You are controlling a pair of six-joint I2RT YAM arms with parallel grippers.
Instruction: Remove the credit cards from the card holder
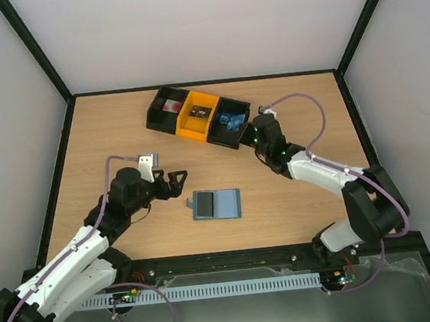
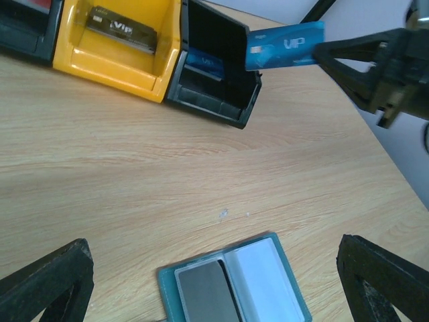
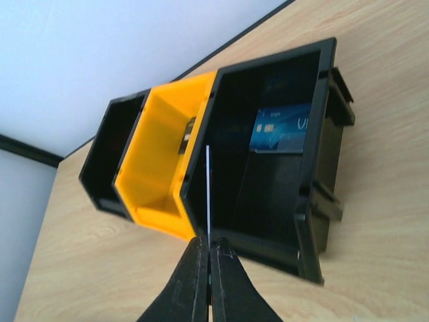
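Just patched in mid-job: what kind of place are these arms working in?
Probably a lab test cell, not a home or shop: a bare wooden table boxed in by plain white walls on a black frame, with small sorting bins and a card holder.

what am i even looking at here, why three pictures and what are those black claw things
It's one moment seen by three cameras. The overhead picture shows two robot arms bolted at the near edge of a wooden table. The other two pictures come from cameras on each arm's wrist, so the black claws are that arm's own gripper.

On the table lies an open card holder, and at the back stand three bins, black, yellow, black. A card already lies in each of the yellow and the right black bin.

The left gripper is open and empty beside the holder. The right gripper is shut on a blue card, held over the right black bin.
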